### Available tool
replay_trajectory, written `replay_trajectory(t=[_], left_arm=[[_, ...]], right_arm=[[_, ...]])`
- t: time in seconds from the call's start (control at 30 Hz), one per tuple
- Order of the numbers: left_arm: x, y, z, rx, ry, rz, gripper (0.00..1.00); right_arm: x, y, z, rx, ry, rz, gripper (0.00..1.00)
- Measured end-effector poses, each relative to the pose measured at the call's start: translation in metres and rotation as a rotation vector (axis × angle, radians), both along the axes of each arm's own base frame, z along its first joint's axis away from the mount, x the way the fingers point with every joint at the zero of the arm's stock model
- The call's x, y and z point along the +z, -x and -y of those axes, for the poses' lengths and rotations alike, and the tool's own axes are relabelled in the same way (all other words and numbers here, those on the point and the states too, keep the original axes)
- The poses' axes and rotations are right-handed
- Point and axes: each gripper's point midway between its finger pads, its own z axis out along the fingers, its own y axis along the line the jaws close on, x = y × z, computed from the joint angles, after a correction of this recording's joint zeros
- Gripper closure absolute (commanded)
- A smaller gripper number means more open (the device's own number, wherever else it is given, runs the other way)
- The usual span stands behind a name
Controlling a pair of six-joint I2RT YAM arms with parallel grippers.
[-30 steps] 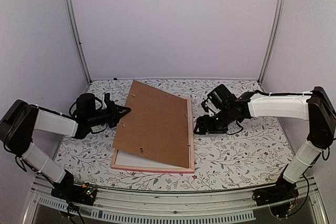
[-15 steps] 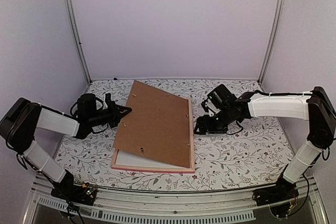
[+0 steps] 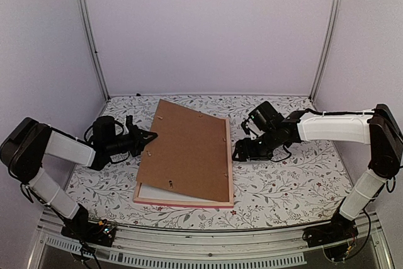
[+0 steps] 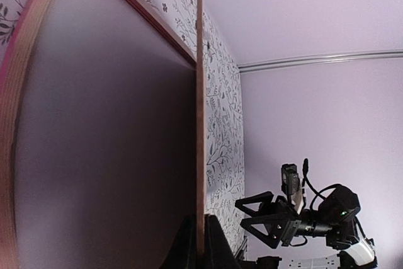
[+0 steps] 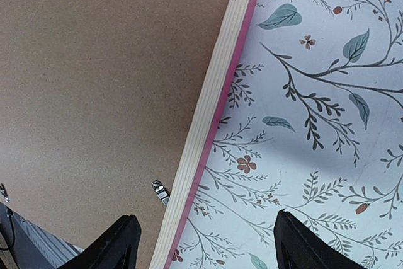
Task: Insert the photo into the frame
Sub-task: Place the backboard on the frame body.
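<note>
- So, the step in hand looks like closing the back. The large rectangular picture frame with the thin pink border (image 3: pixel 182 203) lies face down on the floral-patterned table cover (image 3: pixel 283 181). The plain brown hardboard backing board (image 3: pixel 186 152) sits tilted on it, with its left edge raised off the frame and its right edge down along the frame's right rail.
- Left claw (image 3: pixel 150 135), at the frame's left side, is clamped tight on the raised left edge of the backing board. The wrist view shows the thin board edge running between its two fingers.
- Right claw (image 3: pixel 238 154), at the frame's right side, has its jaws wide and grips nothing. One finger hangs over the board just inside the right rail, the other over table cover outside it. We can't tell if either touches down.
- We can't see the photo in any view. A white sheet (image 3: pixel 157 192) shows inside the frame under the raised board, at the frame's near-left corner. We can't tell whether it is a mat or something else.
- Next move, in our judgement: keep lowering the board's left edge into the frame. The right claw is well placed to pin the right rail. After that, the board has to be let go and seated.
- Risks: the thin edge pinch may slip, and the small metal retaining tabs (image 5: pixel 160 191) by the right rail could snag the board.
</note>
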Motion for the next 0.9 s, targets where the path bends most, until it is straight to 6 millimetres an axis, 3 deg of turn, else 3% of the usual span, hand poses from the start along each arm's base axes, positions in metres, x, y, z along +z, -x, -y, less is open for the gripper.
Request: replay_trajectory(t=[0.27,0.6,0.9], left_arm=[[-0.010,0.000,0.000,-0.001,-0.006,-0.013,0.85],[-0.018,0.002,-0.001,-0.007,-0.047,-0.018,0.51],[-0.026,0.005,-0.003,-0.022,-0.137,-0.036,0.39]], right_arm=[[-0.001,0.000,0.000,0.000,-0.001,0.001,0.23],[-0.004,0.001,0.001,0.000,0.002,-0.003,0.23],[-0.010,0.001,0.000,0.002,0.005,-0.011,0.23]])
